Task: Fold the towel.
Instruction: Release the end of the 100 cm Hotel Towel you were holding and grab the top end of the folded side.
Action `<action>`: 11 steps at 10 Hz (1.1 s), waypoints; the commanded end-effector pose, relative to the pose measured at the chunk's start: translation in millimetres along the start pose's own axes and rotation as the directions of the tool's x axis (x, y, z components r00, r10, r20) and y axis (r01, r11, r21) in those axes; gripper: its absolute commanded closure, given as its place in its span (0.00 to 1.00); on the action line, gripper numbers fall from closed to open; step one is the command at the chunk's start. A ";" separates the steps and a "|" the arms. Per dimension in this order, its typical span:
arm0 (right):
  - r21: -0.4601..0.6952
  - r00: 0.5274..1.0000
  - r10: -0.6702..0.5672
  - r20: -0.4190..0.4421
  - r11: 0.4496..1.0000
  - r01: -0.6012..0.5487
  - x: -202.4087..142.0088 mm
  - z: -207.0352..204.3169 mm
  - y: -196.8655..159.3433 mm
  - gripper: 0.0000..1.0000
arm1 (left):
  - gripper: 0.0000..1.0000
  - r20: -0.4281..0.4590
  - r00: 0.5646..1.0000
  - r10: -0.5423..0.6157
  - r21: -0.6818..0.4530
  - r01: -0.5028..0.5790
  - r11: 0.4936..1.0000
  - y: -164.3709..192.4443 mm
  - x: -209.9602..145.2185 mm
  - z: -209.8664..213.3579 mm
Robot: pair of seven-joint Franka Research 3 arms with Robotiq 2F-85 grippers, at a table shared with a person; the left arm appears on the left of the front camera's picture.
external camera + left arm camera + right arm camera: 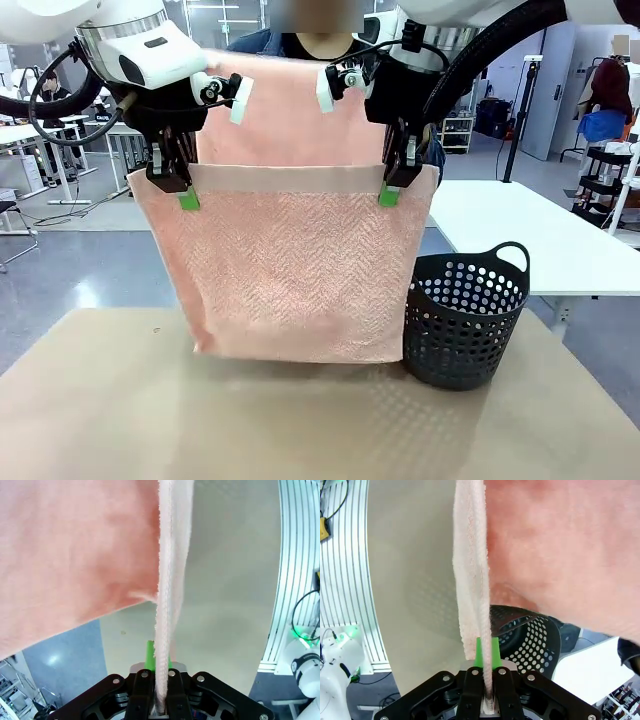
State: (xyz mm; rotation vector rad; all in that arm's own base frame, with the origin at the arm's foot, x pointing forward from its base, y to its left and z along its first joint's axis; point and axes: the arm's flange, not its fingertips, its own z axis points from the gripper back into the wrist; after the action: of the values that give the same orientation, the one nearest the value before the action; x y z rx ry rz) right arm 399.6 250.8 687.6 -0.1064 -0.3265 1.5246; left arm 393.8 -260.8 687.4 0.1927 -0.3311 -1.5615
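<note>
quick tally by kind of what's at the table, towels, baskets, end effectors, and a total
towel: 1
basket: 1
end effectors: 2, the left end effector and the right end effector, each shut on the towel's top edge
total: 4

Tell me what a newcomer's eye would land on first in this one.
The pink towel hangs like a curtain in the middle of the front view, its lower edge down at the tan table. The left gripper and right gripper are each shut on a top corner of it, and a dark perforated basket stands just to its right.
</note>
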 end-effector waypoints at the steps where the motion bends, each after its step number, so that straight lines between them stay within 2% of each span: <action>1: 0.005 1.000 0.009 0.001 1.000 -0.009 -1.1 1.8 0.3 1.00 | 1.00 -0.002 1.000 -0.005 0.003 0.005 1.000 0.6 -2.2 1.2; 11: 0.005 1.000 0.009 0.001 1.000 -0.009 -1.1 1.8 0.3 1.00 | 1.00 -0.002 1.000 -0.005 0.003 0.005 1.000 0.6 -2.2 1.2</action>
State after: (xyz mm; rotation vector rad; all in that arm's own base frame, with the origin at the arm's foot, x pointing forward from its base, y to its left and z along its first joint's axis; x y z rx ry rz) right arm 399.6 250.8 687.6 -0.1064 -0.3264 1.5246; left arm 393.8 -260.8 687.4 0.1927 -0.3311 -1.5615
